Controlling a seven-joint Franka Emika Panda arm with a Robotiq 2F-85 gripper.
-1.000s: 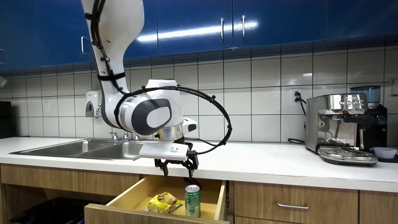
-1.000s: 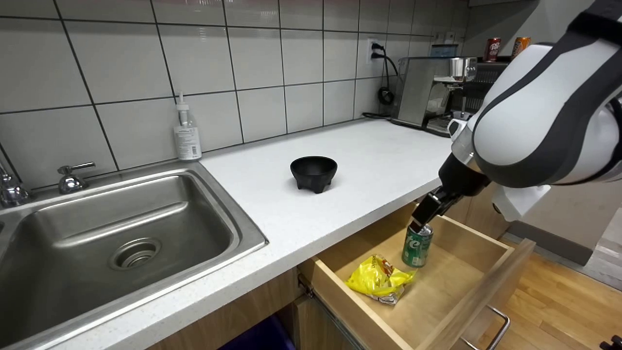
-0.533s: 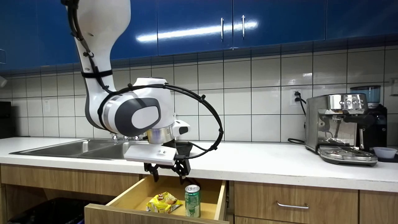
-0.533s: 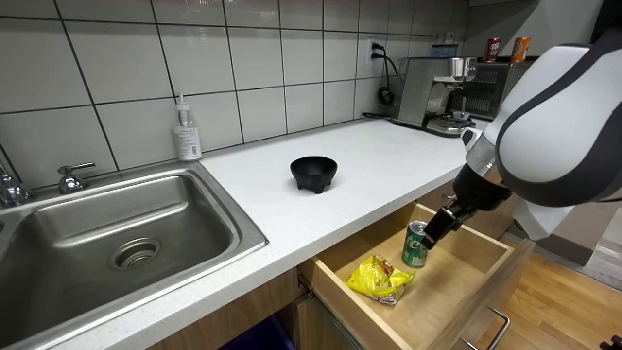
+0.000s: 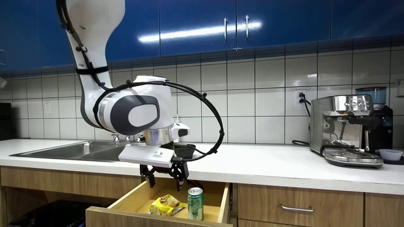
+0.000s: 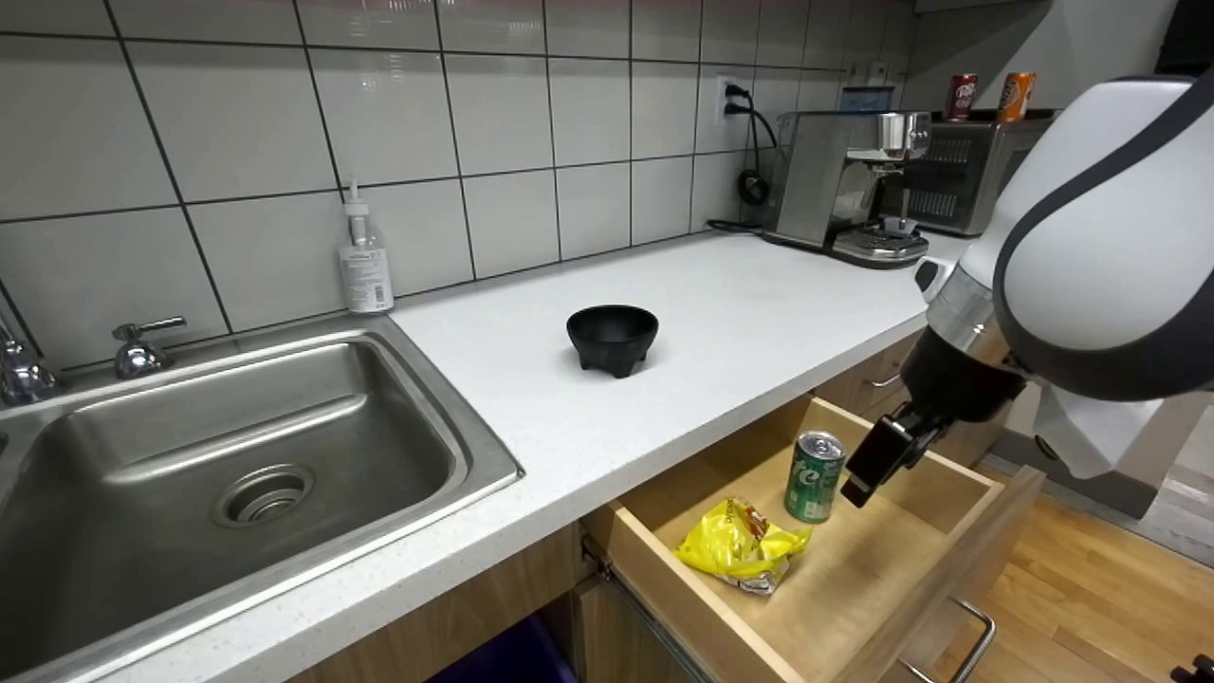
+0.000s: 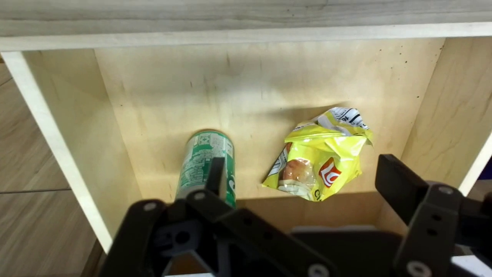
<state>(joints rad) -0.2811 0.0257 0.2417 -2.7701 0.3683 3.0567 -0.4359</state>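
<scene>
Green can (image 6: 813, 482) marked "te" and yellow packet (image 7: 324, 157) sit near the widely parted pincer (image 5: 165, 188).

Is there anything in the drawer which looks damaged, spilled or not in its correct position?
Only the bag looks slightly odd: it is crumpled; whether it is torn, I cannot tell. The can stands upright in the drawer, and I see no spill.

Drawer floor (image 7: 246, 88) was plain pale wood, kinda streaky, with a green can (image 6: 814, 481) standing upright on it and a crumpled yellow snack bag (image 7: 326, 157) lying nearby, slightly apart.
</scene>
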